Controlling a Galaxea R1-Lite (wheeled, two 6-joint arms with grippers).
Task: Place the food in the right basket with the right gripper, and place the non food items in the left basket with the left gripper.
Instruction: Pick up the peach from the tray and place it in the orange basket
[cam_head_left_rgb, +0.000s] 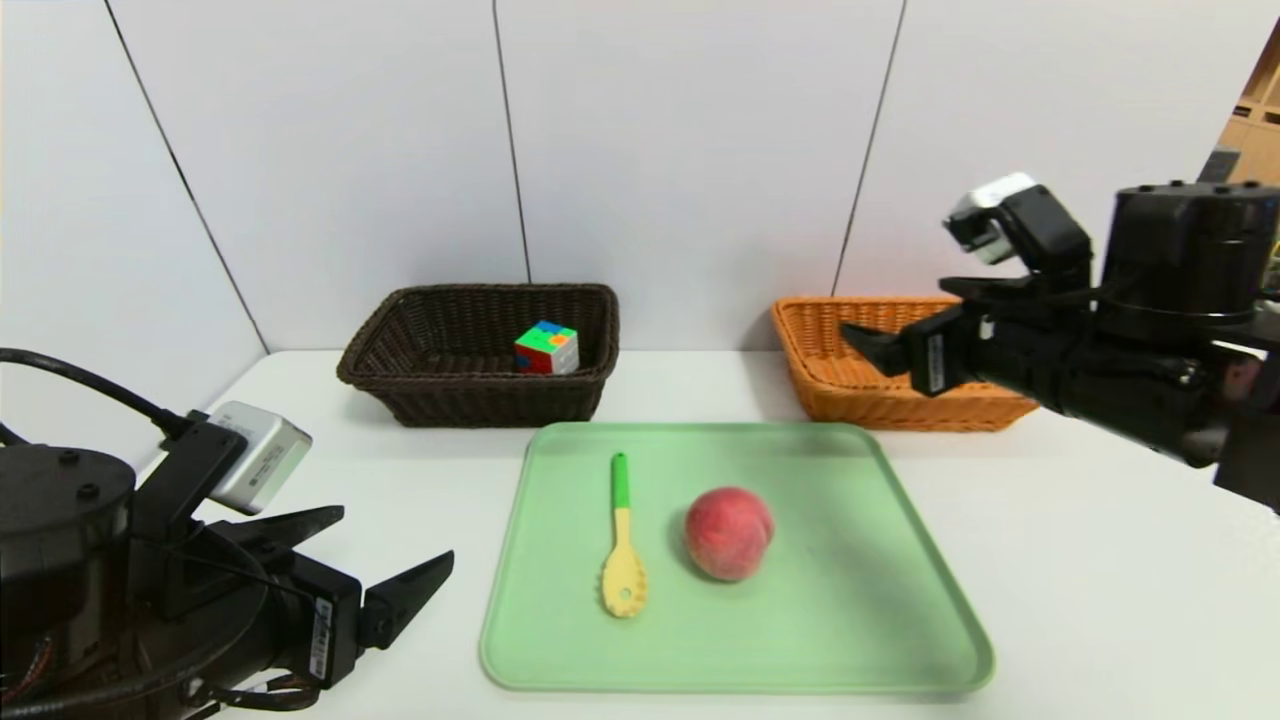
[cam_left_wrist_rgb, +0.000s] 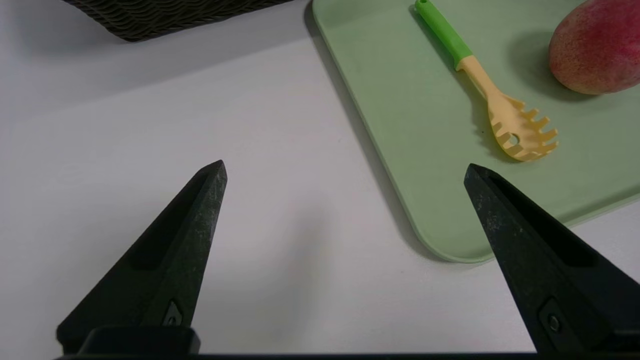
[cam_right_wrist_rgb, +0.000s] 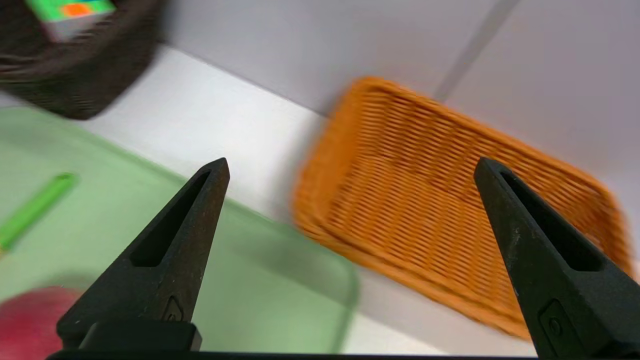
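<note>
- I see a pale green plastic tray (cam_head_left_rgb: 900, 560) with rounded corners lying at the near middle of the white table (cam_head_left_rgb: 1100, 580).
- A red-pink peach (cam_head_left_rgb: 729, 533) rests near the centre of the tray.
- A yellow toothed pasta spoon with a green handle (cam_head_left_rgb: 622, 545) lies just left of the peach, apart from it, handle toward the tray's far edge, head toward the near edge.
- A dark brown woven basket (cam_head_left_rgb: 440, 385) stands at the table's far edge, beyond the tray's far left corner. A multicoloured puzzle cube (cam_head_left_rgb: 547, 348) sits inside it, toward its right end.
- An orange woven basket (cam_head_left_rgb: 860, 400) stands at the table's far edge, beyond the tray's far right corner. I see nothing inside the part on view.
- The left gripper (cam_head_left_rgb: 390, 545) hangs over the table's near left area, beside the tray's left edge. Its jaws are spread wide and hold nothing.
- The right gripper (cam_head_left_rgb: 880, 345) is raised in front of the orange basket, over its near rim as I see it from the head view. Its jaws are spread wide with nothing between them.
</note>
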